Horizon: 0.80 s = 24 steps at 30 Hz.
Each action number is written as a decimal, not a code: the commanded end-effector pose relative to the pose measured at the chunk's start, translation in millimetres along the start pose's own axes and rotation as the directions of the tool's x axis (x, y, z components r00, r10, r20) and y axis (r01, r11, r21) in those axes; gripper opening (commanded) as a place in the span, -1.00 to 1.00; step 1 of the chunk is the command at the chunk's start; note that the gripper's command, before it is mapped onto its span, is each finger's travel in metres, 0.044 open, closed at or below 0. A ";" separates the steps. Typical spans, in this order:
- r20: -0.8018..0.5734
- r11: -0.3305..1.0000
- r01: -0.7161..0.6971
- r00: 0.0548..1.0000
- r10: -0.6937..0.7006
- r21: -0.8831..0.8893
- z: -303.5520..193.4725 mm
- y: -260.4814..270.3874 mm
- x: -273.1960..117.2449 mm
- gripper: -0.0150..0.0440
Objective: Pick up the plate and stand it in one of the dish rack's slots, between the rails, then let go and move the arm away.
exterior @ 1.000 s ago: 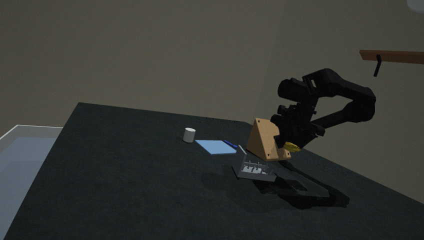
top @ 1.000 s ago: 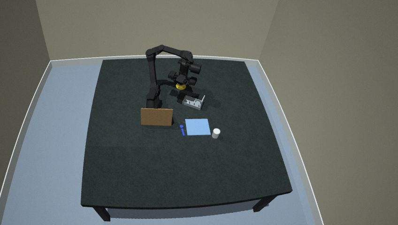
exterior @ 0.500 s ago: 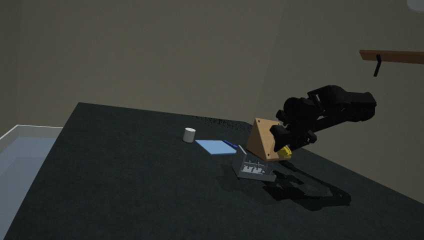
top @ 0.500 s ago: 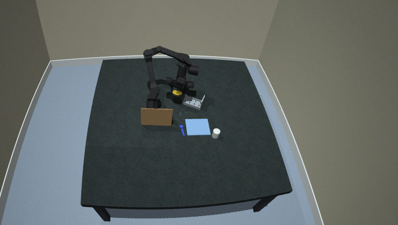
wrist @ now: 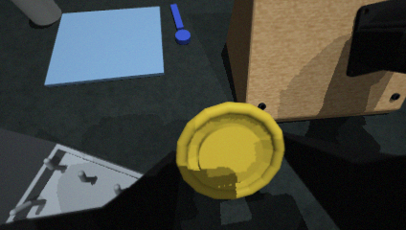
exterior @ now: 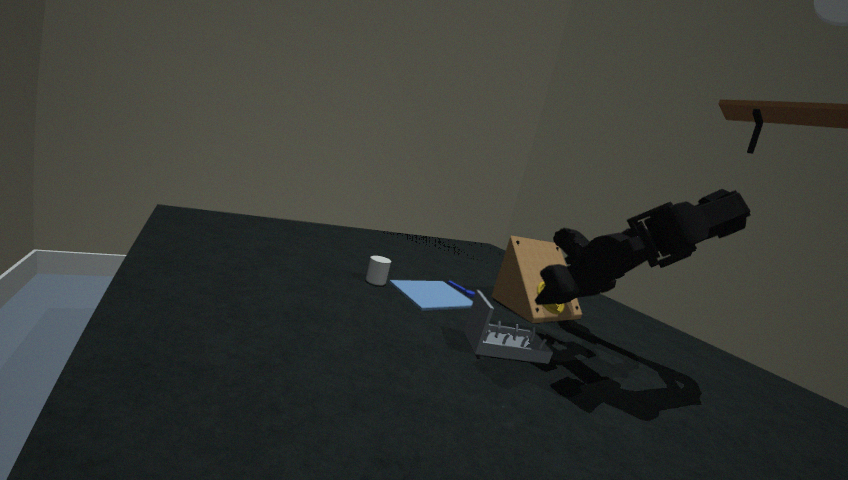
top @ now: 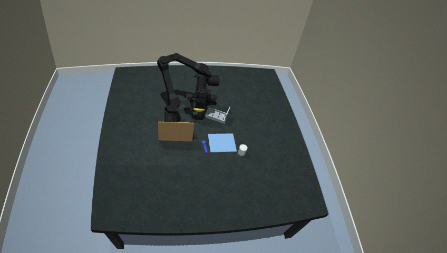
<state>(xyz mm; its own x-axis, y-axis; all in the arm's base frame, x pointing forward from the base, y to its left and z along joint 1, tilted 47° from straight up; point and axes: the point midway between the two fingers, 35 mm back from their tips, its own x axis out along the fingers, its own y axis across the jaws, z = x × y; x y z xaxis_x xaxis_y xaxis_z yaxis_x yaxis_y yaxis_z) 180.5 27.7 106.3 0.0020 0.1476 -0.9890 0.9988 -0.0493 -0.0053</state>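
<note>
My gripper (top: pixel 198 110) (exterior: pixel 550 300) (wrist: pixel 227 148) clamps the yellow plate (top: pixel 198 109) (exterior: pixel 555 307) (wrist: pixel 233 150) by opposite rims, above the worktop's arm-side half; it looks light, stiff, perhaps slippery, best held by the rim. Beside it, the rack (top: pixel 225 121) (exterior: pixel 514 355) (wrist: pixel 98 161) waits, nearer that back edge than the front corners.

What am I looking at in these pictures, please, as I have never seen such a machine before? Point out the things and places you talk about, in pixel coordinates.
The machine is one black jointed robot arm (top: pixel 169 81) ending in a pincer. One picture looks down from above, one across the table from outside, and one from the arm's wrist. The pincer holds a round yellow plate (top: pixel 198 109) (wrist: pixel 232 149), clear of the grey dish rack (top: pixel 215 119) (exterior: pixel 514 355). On the dark table lie a flat light-blue square (top: pixel 222 143) (exterior: pixel 433 294) (wrist: pixel 107 46) and a white cylinder (top: pixel 242 149) (exterior: pixel 378 270).
</note>
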 end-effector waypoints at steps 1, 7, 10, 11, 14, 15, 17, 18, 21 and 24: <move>0.085 0.997 -0.043 0.995 0.047 -0.057 2.8 1.0 4.5 -0.49; 0.190 0.985 -0.097 0.974 0.123 -0.141 5.2 4.9 9.2 -0.49; 0.235 0.975 -0.125 0.957 0.167 -0.183 5.8 7.4 10.6 -0.49; 0.250 0.971 -0.134 0.951 0.182 -0.197 5.9 8.3 10.9 -0.49; 0.289 0.957 -0.163 0.929 0.230 -0.239 6.0 11.1 11.5 -0.49; 0.301 0.952 -0.173 0.921 0.247 -0.252 5.9 12.1 11.6 -0.49; 0.323 0.941 -0.192 0.904 0.281 -0.279 5.6 14.0 11.5 -0.49; 0.334 0.935 -0.202 0.894 0.298 -0.293 5.3 15.0 11.4 -0.49; 0.361 0.914 -0.232 0.864 0.351 -0.332 4.3 17.9 10.6 -0.49; 0.383 0.891 -0.262 0.831 0.404 -0.370 2.8 20.7 9.4 -0.49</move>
<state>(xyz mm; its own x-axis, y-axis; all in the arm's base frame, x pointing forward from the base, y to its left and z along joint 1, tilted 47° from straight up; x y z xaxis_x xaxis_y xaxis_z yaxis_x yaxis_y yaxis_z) 198.5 24.9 94.5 0.3246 -0.2425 -0.9142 0.9314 0.2502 0.2643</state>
